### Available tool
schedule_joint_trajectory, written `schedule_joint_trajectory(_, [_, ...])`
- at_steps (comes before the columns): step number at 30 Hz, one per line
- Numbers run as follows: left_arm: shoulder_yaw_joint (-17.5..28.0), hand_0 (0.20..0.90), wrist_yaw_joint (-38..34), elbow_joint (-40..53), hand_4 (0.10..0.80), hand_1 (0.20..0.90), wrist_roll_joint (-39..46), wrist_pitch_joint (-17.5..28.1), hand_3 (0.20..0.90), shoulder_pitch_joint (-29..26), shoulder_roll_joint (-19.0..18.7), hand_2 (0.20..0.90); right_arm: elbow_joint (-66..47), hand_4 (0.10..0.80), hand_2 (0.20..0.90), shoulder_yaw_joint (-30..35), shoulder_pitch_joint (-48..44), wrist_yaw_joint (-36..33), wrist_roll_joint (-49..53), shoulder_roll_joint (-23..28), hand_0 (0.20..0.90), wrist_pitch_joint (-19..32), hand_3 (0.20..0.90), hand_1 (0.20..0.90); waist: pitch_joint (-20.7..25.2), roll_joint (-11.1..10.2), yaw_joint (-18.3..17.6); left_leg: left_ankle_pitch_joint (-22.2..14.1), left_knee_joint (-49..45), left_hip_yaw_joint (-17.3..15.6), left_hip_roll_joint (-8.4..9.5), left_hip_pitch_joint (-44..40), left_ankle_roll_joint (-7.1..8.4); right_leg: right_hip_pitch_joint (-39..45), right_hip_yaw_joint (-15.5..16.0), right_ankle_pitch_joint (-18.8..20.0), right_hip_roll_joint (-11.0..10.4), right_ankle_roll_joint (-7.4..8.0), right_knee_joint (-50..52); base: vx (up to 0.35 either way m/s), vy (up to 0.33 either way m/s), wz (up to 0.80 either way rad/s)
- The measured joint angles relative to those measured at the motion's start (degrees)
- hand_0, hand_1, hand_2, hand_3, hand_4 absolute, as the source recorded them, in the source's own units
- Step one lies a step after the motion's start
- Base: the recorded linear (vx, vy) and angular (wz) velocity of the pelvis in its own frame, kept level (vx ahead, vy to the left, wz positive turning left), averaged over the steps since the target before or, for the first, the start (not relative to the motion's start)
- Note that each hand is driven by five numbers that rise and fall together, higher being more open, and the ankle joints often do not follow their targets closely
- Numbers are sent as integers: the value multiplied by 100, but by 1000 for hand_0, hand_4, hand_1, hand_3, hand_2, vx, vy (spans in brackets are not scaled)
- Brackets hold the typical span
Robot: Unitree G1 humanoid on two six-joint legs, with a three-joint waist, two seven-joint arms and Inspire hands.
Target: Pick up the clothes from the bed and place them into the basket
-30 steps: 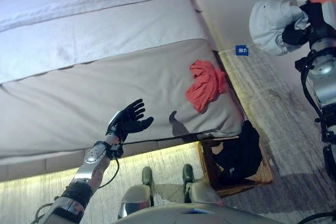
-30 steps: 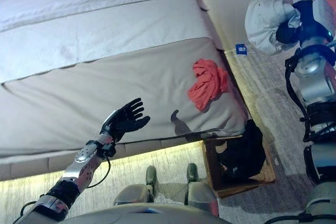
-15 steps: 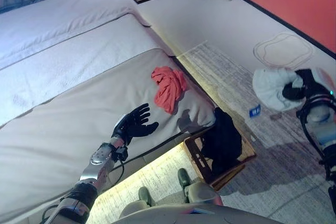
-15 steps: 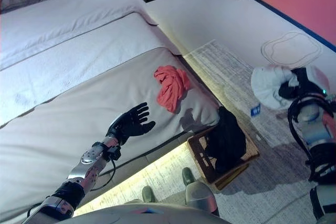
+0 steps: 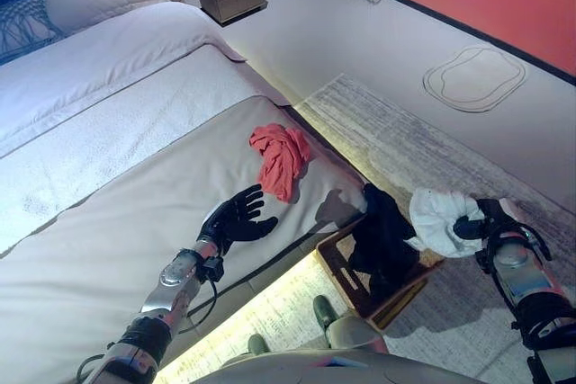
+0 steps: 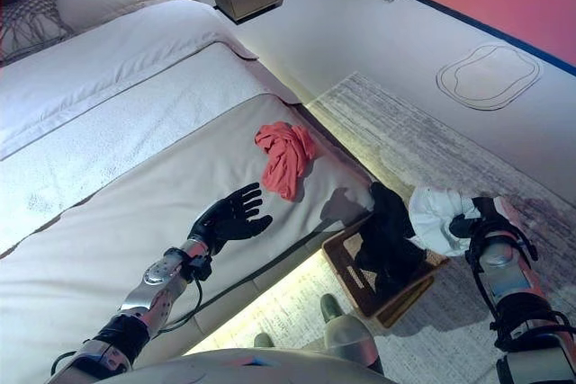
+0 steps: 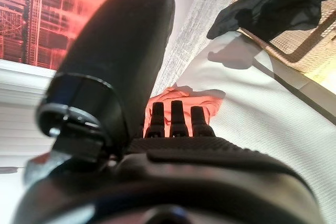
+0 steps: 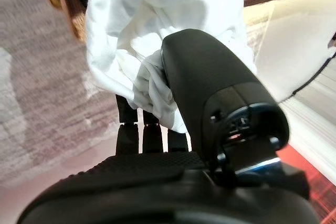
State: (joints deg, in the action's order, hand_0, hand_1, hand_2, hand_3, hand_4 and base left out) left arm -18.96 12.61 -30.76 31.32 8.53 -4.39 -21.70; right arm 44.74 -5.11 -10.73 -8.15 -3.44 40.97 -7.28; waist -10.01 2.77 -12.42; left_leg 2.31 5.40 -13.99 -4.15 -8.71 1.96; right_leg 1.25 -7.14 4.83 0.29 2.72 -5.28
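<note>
Bed: red garment lying unclaimed, our left hand hovering splayed, empty. Right hand clutching white garment; we are judging release over the basket as next.

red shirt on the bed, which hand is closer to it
Left. The left hand hovers open over the bed just short of the red shirt. The right hand is off the bed beyond the basket, shut on a white garment.
</note>
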Motion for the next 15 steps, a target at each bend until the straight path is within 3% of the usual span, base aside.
schedule_joint_trajectory(1, [-36, 900, -2, 0, 800, 900, 0, 0, 900, 4, -1, 900, 35, 218, 401, 0, 1, 0, 0, -9, 401, 0, 318, 401, 3, 5, 1, 0, 0, 0, 1, -1, 0, 3, 7, 0, -2, 0, 0, 0, 0, 0])
schedule_joint_trajectory(3, [-64, 900, 1, 0, 800, 900, 0, 0, 900, 16, 2, 900, 61, 224, 406, -25, 0, -4, -3, -41, 406, 5, 324, 406, 4, 8, 0, 0, 0, -1, 2, -1, 0, 2, 9, 0, -3, 0, 0, 0, 0, 0])
schedule_joint_trajectory(5, [-90, 900, 1, 0, 800, 900, 0, 1, 900, 31, 2, 900, 140, 325, 493, -31, -1, -6, -12, -142, 493, 76, 425, 493, 5, 13, 3, 0, -1, 1, 1, -3, 0, 4, 11, 5, -2, -6, 1, 16, 5, 0])
schedule_joint_trajectory(6, [-98, 900, 1, -1, 800, 900, 0, 1, 900, 31, 4, 900, 191, 800, 900, -53, -1, -6, -21, -188, 900, 107, 900, 900, 5, 13, 5, 0, -1, 1, 0, -3, 0, 6, 15, 14, -1, -20, 0, 0, 0, 0])
schedule_joint_trajectory(15, [-129, 900, 25, -67, 800, 900, 1, 21, 900, 33, 75, 900, 672, 800, 900, -325, -2, -7, -228, -542, 900, 137, 900, 900, 20, 51, 208, 0, 0, 21, -3, -2, 0, 15, 42, 18, -6, -27, -1, 1, 0, 0])
